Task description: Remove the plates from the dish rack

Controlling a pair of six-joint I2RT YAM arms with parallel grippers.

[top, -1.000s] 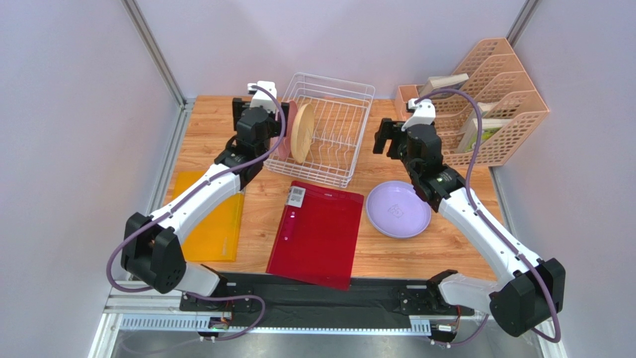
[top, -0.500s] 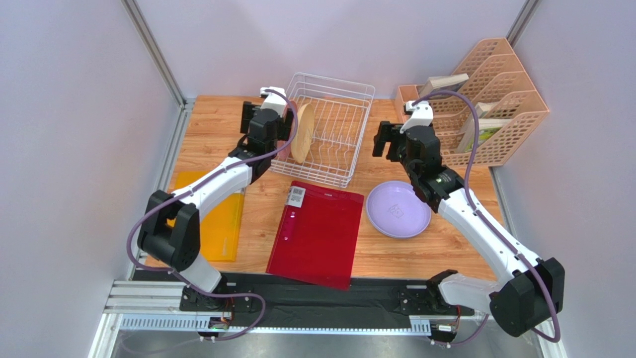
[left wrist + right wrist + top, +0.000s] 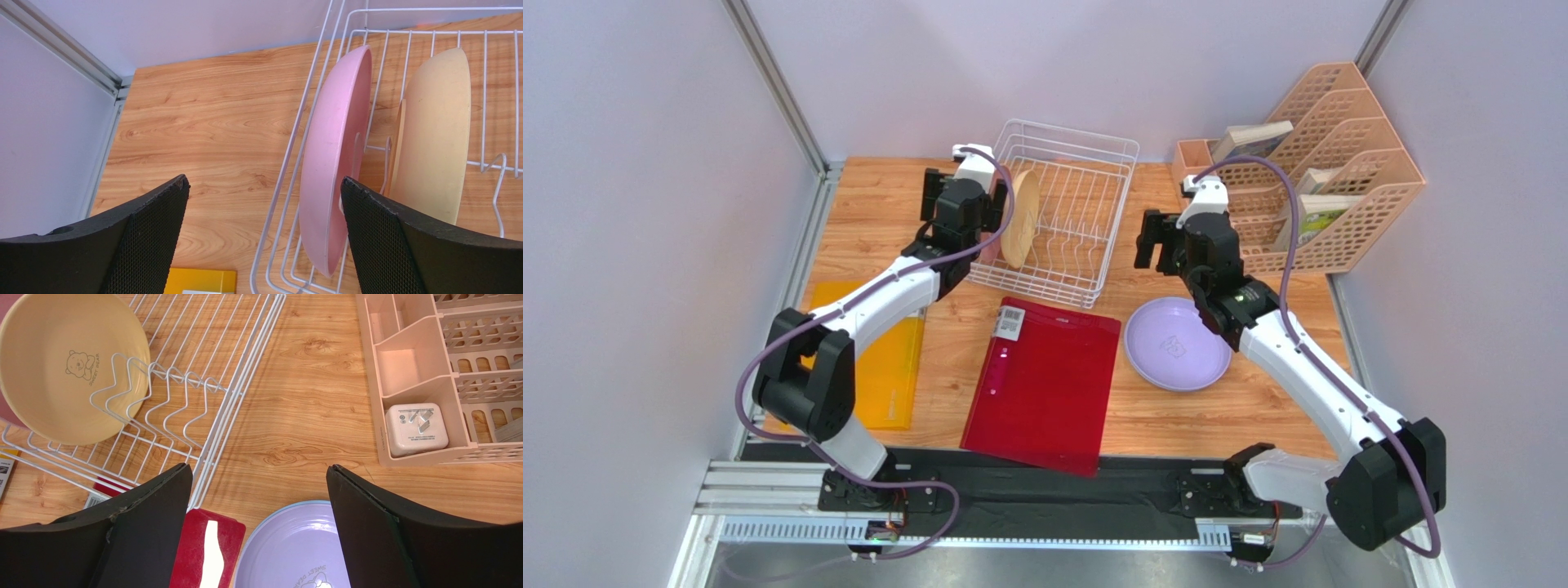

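The white wire dish rack (image 3: 1078, 211) stands at the back middle. A pink plate (image 3: 334, 165) and a tan-yellow plate (image 3: 1020, 221) stand upright at its left side. My left gripper (image 3: 993, 202) is open over the rack's left edge. In the left wrist view (image 3: 264, 233) the pink plate's lower edge is just inside the right finger, apart from it. A lilac plate (image 3: 1177, 344) lies flat on the table, and a light blue rim (image 3: 248, 540) shows under it. My right gripper (image 3: 1155, 239) is open and empty above the table between the rack and the lilac plate (image 3: 301, 551).
A red folder (image 3: 1044, 380) lies in front of the rack and a yellow folder (image 3: 873, 361) at the left. A peach lattice organizer (image 3: 1320, 184) holding a white charger (image 3: 414, 429) stands at the back right. Walls close in both sides.
My left gripper has moved right, up to the rack's left edge at the pink plate. My right gripper has lowered slightly. The plates have not moved.
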